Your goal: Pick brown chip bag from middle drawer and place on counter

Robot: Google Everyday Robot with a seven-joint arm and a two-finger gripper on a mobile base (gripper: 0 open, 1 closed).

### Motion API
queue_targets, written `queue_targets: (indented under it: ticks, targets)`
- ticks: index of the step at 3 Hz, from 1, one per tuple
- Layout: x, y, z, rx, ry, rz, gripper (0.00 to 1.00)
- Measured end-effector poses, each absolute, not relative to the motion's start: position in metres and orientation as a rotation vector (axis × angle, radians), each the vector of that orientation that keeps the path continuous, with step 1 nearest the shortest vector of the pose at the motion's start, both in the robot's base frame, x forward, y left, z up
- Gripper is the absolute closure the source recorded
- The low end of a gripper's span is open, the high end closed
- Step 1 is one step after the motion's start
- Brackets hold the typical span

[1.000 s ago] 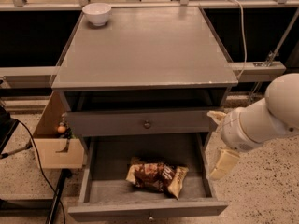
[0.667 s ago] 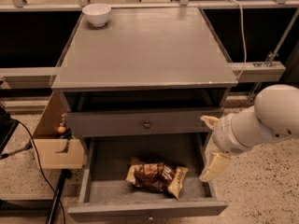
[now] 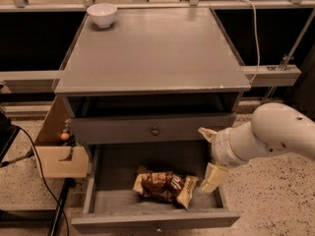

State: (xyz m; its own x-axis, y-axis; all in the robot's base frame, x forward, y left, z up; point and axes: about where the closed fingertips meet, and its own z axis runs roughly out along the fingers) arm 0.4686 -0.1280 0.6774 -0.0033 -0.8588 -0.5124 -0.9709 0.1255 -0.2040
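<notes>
Over the right of the drawer (image 3: 114, 193), the end effector (image 3: 210, 156) gapes wide beside the bag (image 3: 162, 185) — closing off-centre may just shove it.

My cream-white gripper (image 3: 210, 156), fingers spread, sits at 2 o'clock of the brown chip bag (image 3: 165, 186), dark brown with pale yellow ends. I see the middle drawer (image 3: 114, 194) and counter (image 3: 157, 53) plain grey, the bowl (image 3: 102, 14) white, the floor (image 3: 275, 200) pale and speckled.

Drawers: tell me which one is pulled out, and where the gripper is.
The lower one, the middle drawer, holding the brown chip bag; the knobbed drawer front above it is shut. The gripper, open, hangs over the open drawer's right side.
</notes>
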Motion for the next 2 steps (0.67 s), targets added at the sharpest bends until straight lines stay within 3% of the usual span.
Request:
queue_targets:
  ticks: [2]
  targets:
    - [0.472,-0.129,0.651,-1.796,1.879,0.273,0.0]
